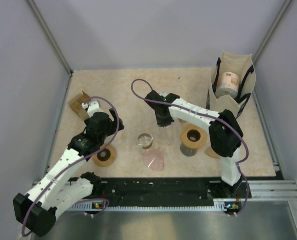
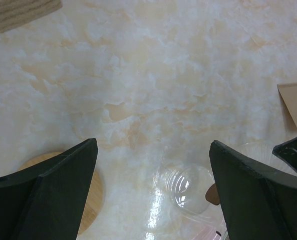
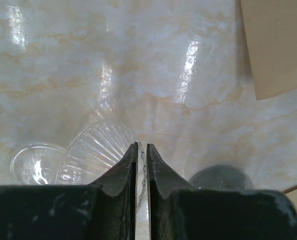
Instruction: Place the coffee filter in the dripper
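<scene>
Right wrist view: right gripper (image 3: 142, 150) pinches clear ribbed dripper (image 3: 100, 150) by its rim. Flat tan paper filter (image 3: 278, 45) lies apart, not yet placed. Left gripper (image 2: 153, 170) gapes empty.

Table (image 1: 123, 85) reads to me as smooth, glossy marble-look laminate with heavy glare. Dripper (image 3: 100, 147) is clear and ribbed; I can't tell glass from plastic. Left fingers (image 2: 43, 195) look like matt black plastic. Bag (image 1: 233, 75) is cream cloth. Disc (image 1: 110, 157) is pale matt wood. Sheet (image 3: 278, 45) is brown matt paper.
</scene>
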`<act>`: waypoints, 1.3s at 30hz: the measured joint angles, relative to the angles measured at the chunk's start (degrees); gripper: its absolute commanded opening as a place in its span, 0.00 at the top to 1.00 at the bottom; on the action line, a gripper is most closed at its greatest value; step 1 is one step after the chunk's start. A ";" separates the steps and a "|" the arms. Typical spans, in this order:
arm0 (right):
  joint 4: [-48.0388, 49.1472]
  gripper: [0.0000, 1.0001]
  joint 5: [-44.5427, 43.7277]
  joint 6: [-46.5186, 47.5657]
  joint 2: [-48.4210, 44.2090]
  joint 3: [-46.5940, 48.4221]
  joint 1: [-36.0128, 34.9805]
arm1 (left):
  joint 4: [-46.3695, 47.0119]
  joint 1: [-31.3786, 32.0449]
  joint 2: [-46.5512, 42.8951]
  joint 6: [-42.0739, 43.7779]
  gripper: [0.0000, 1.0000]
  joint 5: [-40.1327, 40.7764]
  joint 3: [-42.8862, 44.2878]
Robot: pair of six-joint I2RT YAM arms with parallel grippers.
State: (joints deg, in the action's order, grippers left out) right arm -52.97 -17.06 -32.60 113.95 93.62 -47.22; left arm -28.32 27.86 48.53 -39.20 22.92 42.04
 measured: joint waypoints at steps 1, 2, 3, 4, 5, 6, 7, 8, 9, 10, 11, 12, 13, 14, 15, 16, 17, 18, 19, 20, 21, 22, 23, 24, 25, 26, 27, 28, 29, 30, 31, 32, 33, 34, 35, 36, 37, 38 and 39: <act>0.02 1.00 -0.17 0.00 -0.66 -0.04 -0.02 | 0.00 0.00 0.00 0.00 0.01 0.09 0.00; 0.09 1.00 -0.44 0.00 -1.40 -0.22 -0.04 | 0.00 0.00 0.00 0.00 0.01 0.09 0.00; -0.02 1.00 -0.74 0.00 -2.25 -0.28 -0.07 | 0.00 0.00 0.00 -0.02 0.01 0.11 0.00; 0.09 1.00 -1.16 0.02 -3.10 -0.48 -0.07 | 0.00 0.00 -0.02 -0.02 0.01 0.11 0.00; 0.44 1.00 -1.53 0.02 -4.22 -0.98 -0.09 | 0.00 0.00 -0.02 -0.04 0.01 0.11 0.00; 1.01 1.00 -1.81 0.04 -5.49 -1.79 -0.13 | 0.00 0.00 -0.02 -0.04 0.01 0.11 0.00; 1.73 1.00 -2.03 0.07 -7.43 -3.13 -0.17 | 0.00 0.00 -0.02 -0.04 0.01 0.11 0.00; 2.05 1.00 -2.14 0.17 -8.90 -4.04 -0.17 | 0.00 0.00 -0.02 -0.04 0.01 0.09 0.00; 3.30 1.00 -2.03 0.55 -10.80 -5.51 -0.20 | 0.00 0.00 -0.02 -0.07 0.01 0.07 0.00; 4.94 1.00 -1.81 0.90 -13.20 -7.37 -0.20 | 0.00 0.00 -0.02 -0.07 0.01 0.00 0.00; 6.86 1.00 -1.40 1.33 -15.82 -9.40 -0.20 | 0.04 0.00 -0.02 -0.07 0.01 -0.20 0.00; 9.20 1.00 -0.87 1.66 -18.88 -11.65 -0.22 | 0.09 0.00 -0.02 -0.09 0.01 -0.57 0.00; 11.30 1.00 -0.42 2.03 -21.84 -13.68 -0.24 | 0.15 0.00 -0.02 -0.09 0.01 -1.05 0.00; 13.60 1.00 0.17 2.34 -25.20 -15.85 -0.28 | 0.24 0.00 -0.02 -0.07 0.01 -1.46 0.00; 15.56 1.00 0.50 2.64 -28.57 -17.70 -0.28 | 0.33 0.00 -0.02 -0.09 0.01 -1.90 0.00; 17.27 1.00 0.66 2.89 -31.39 -19.15 -0.31 | 0.57 0.00 -0.02 -0.07 0.01 -2.56 0.00; 19.04 1.00 0.68 3.06 -34.93 -20.81 -0.31 | 0.92 0.00 -0.04 -0.04 0.01 -3.06 0.00; 20.70 1.00 0.63 3.23 -38.45 -22.25 -0.31 | 1.27 0.00 -0.04 -0.02 0.01 -3.58 0.00; 22.77 1.00 0.63 3.48 -41.86 -24.04 -0.28 | 1.77 0.00 -0.04 -0.04 0.01 -4.31 0.00; 24.87 1.00 0.61 3.56 -45.48 -26.12 -0.28 | 2.10 0.00 -0.04 -0.02 0.01 -4.87 0.00; 26.71 1.00 0.57 3.67 -49.62 -28.50 -0.31 | 2.60 0.00 -0.04 0.00 0.01 -5.66 0.00; 28.52 1.00 0.42 3.67 -54.36 -31.43 -0.28 | 3.19 0.00 -0.02 0.15 0.01 -6.45 0.00; 29.35 1.00 -0.07 3.52 -57.72 -33.40 -0.28 | 3.74 0.00 0.00 0.20 0.01 -7.13 0.00; 30.23 1.00 -0.85 3.34 -61.57 -35.87 -0.24 | 4.37 0.00 0.02 0.22 0.01 -7.82 0.00; 30.73 1.00 -1.62 2.99 -64.74 -38.14 -0.07 | 5.03 0.00 0.11 0.28 0.01 -8.59 0.00; 30.73 1.00 -2.25 2.69 -67.60 -39.98 0.24 | 5.64 0.00 0.24 0.31 0.01 -9.16 0.00; 30.80 1.00 -2.54 2.34 -69.61 -41.44 0.55 | 6.16 0.00 0.46 0.33 0.01 -9.77 0.00; 30.67 1.00 -2.84 1.77 -71.43 -42.73 0.72 | 6.56 0.00 0.79 0.33 0.01 -10.32 0.00; 30.62 1.00 -3.02 1.36 -72.15 -43.34 0.92 | 6.88 0.00 1.07 0.35 0.01 -10.78 0.00; 30.47 1.00 -3.48 0.81 -72.70 -43.82 0.92 | 7.19 0.00 1.27 0.35 0.01 -11.32 0.00; 30.34 1.00 -3.93 0.39 -73.13 -44.13 0.92 | 7.34 0.00 1.40 0.37 0.01 -11.58 0.00; 30.18 1.00 -4.31 0.02 -73.35 -44.52 0.92 | 7.54 0.00 1.49 0.37 0.01 -11.85 0.00; 30.08 1.00 -4.68 -0.15 -73.61 -44.94 0.92 | 7.72 0.00 1.49 0.35 0.01 -12.11 0.00; 29.83 1.00 -5.11 -0.42 -74.27 -45.72 0.92 | 7.85 0.00 1.49 0.35 0.01 -12.35 0.00; 29.44 1.00 -5.62 -0.68 -75.14 -46.66 0.92 | 8.07 0.00 1.49 0.35 0.01 -12.66 0.00; 28.83 1.00 -6.14 -1.05 -76.13 -47.52 0.92 | 8.22 0.00 1.49 0.35 0.01 -12.76 0.00; 28.39 1.00 -6.58 -1.27 -76.83 -48.02 0.92 | 8.35 0.00 1.49 0.35 0.01 -12.98 -0.02; 27.80 1.00 -7.15 -1.53 -77.48 -48.54 0.92 | 8.55 0.00 1.49 0.35 0.01 -13.09 -0.07; 27.47 1.00 -7.69 -1.75 -78.18 -49.03 0.92 | 8.68 0.00 1.49 0.35 0.01 -13.11 -0.11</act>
State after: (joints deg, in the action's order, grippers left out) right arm -25.50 -24.75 -34.35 35.77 44.60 -46.30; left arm -19.64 27.86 50.02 -38.85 9.80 41.93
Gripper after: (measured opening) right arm 0.073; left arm 0.987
